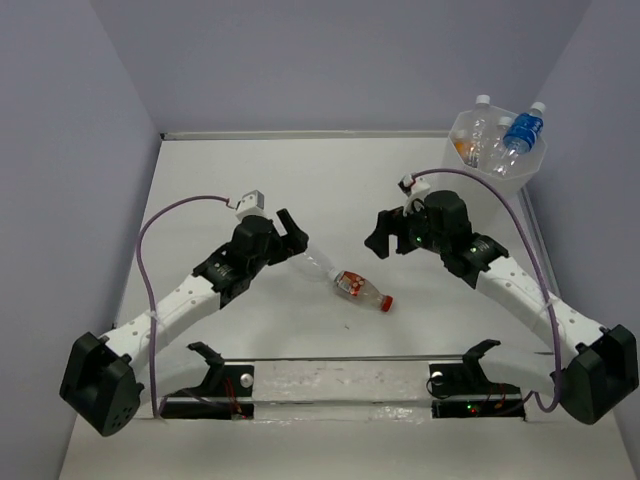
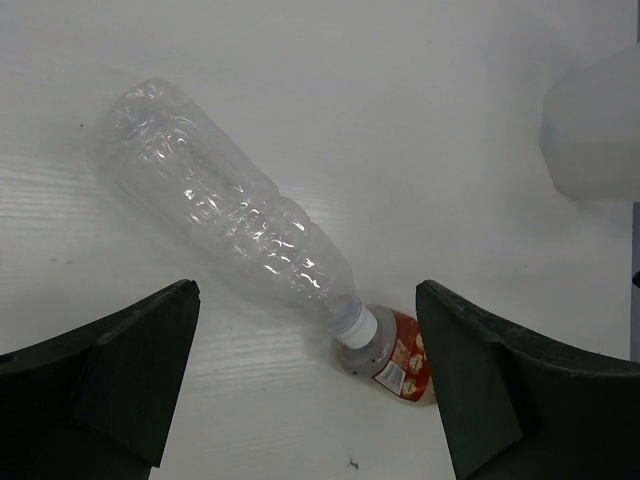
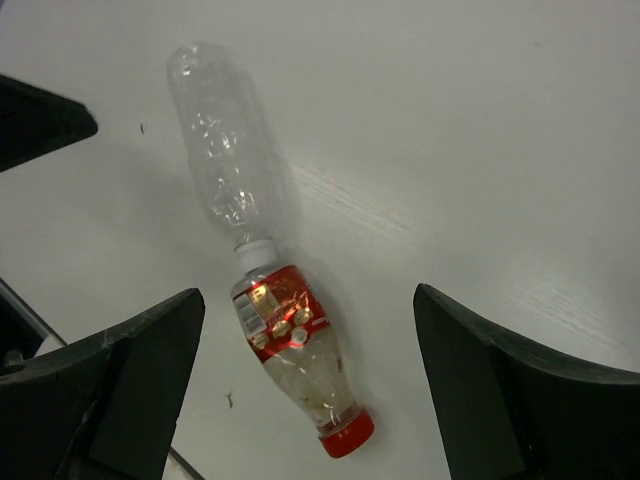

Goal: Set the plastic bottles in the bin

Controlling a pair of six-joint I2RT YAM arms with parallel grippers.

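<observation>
Black arm bases (image 1: 100, 385) sit at the near edge of the white table (image 1: 260, 170), one at each near corner, and both arms reach inward toward the middle. Beyond the bases, near the centre of the table, the red-labelled bottle (image 3: 290, 345) lies on its side with its red cap pointing toward the near right. The clear bottle (image 2: 225, 215) lies on its side just behind it, in one line with it, and its white cap touches the base of the red-labelled bottle. The left end effector (image 1: 295, 230) is positioned at the far left end of the clear bottle; its fingers are spread wide and grip nothing, and the left wrist view shows the bottle between them. The right end effector (image 1: 379, 232) is positioned just right of the two bottles, its fingers likewise spread and empty. In the far right corner the bin (image 1: 530, 172), translucent white, stands upright. It holds an orange bottle (image 1: 466, 150) against its left wall, a white-capped bottle (image 1: 484, 128) and a blue-labelled bottle (image 1: 522, 131); the caps of the latter two rise above the rim.
</observation>
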